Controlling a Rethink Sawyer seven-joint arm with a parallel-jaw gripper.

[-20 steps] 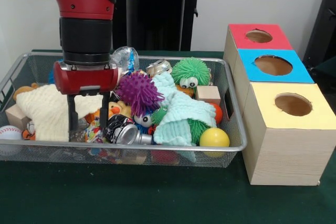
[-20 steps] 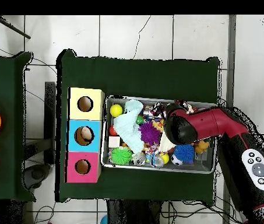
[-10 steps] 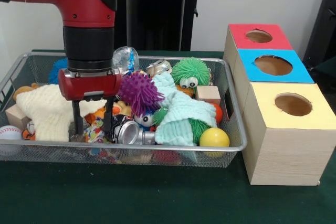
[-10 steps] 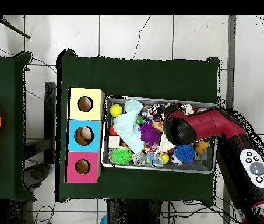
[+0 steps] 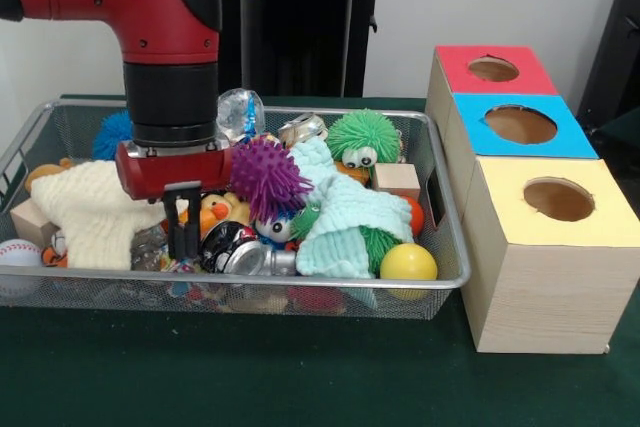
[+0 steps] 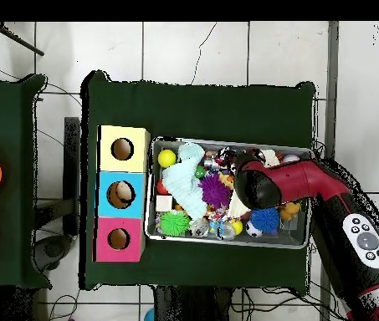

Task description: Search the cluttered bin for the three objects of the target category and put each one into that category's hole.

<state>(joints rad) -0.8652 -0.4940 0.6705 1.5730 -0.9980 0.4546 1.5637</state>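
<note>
Bin (image 5: 440,187), left side: the pincer (image 5: 182,242) is reaching down beside the cream cloth (image 5: 92,212), fingers drawn narrow, seemingly closing on something small among the clutter near the duck (image 5: 214,211); what exactly, I cannot tell. Search step underway. Next: lifting clear.

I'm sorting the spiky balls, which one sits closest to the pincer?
The purple spiky rubber ball, right beside the pincer; the green one and the blue one sit farther off.
</note>
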